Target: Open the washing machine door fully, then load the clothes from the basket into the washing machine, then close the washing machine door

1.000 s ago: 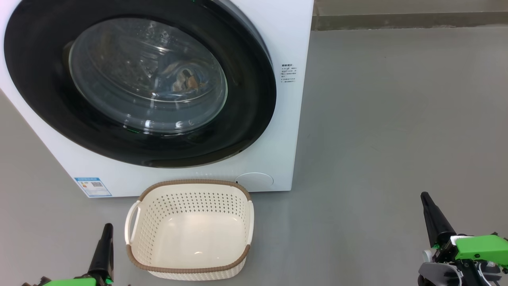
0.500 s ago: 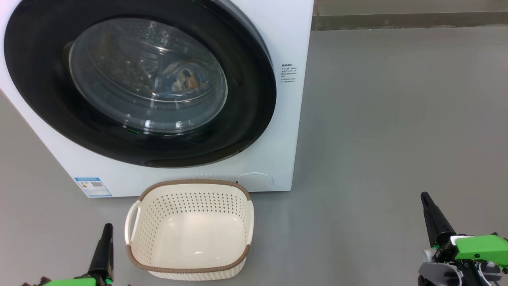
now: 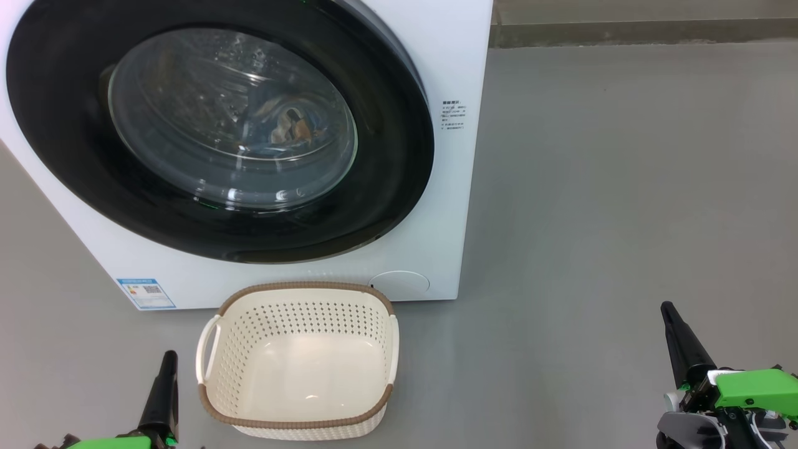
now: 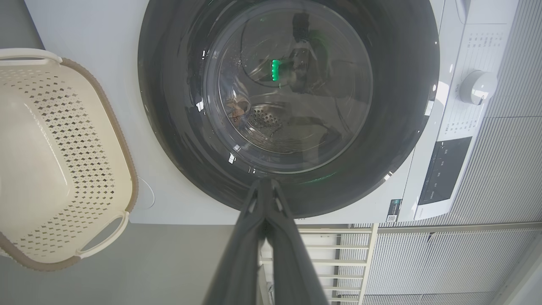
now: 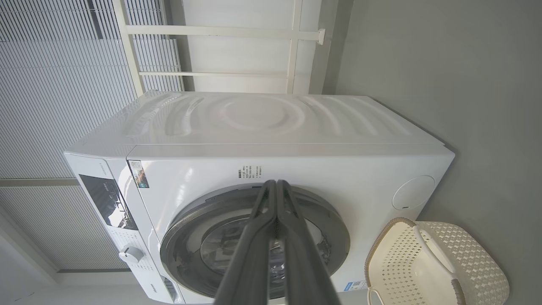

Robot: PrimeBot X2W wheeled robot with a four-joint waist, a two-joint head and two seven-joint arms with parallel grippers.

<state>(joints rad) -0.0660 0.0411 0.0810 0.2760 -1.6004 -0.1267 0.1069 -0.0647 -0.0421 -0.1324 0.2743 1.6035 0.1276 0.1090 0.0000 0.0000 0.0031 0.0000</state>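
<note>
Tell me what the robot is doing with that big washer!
Nothing is being handled right now. The big white front-loading washing machine has its round black-rimmed glass door closed, and a bundle of light blue and orange clothes shows through the glass. The cream perforated plastic basket in front has nothing in it. The left gripper and right gripper are both shut, low on either side, touching nothing.

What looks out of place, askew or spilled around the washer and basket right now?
Nothing stands out. The round black-rimmed glass door looks shut against the white front-loading washing machine, a blue and orange fabric bundle shows behind the glass, and the cream perforated plastic basket stands upright and empty on the grey floor.
</note>
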